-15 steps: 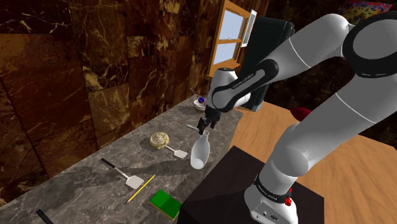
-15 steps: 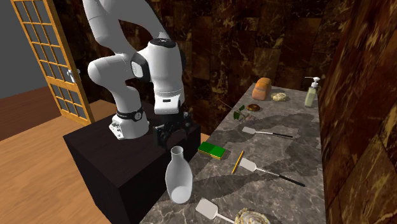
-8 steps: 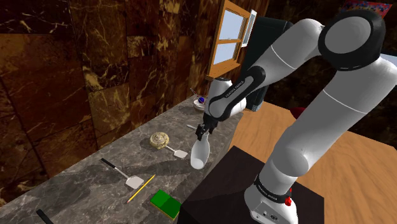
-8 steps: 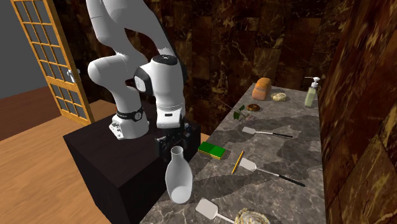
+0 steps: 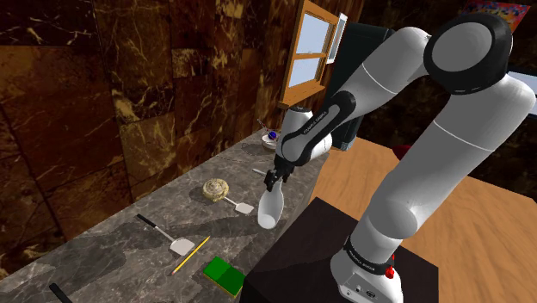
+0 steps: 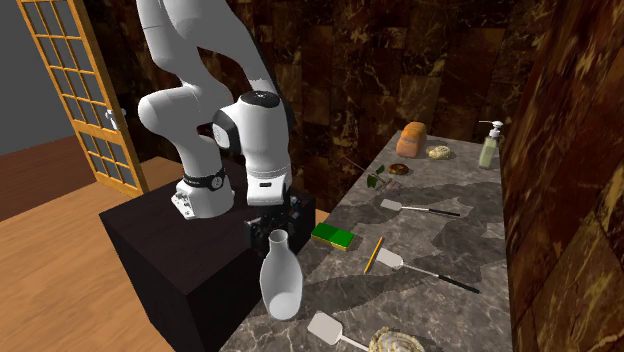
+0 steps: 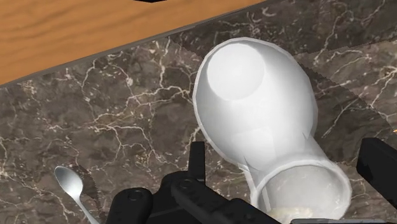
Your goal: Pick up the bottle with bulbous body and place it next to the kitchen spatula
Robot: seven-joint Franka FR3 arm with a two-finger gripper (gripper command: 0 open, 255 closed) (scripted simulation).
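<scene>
Step in hand: the grasp. The white bulbous bottle (image 5: 270,209) stands upright near the edge of the marble counter (image 5: 112,232), just beside the stand (image 5: 318,250). The gripper (image 7: 286,156) straddles its neck with jaws wide, apparently clear of it, though contact is hard to judge. Next move calls for closing on the neck, lifting, and carrying to the long-handled spatula (image 5: 176,243).

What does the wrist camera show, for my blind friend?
A white bulbous bottle stands on a dark marble counter, its neck between the fingers of the open black gripper, which do not touch it. A spoon lies nearby.
</scene>
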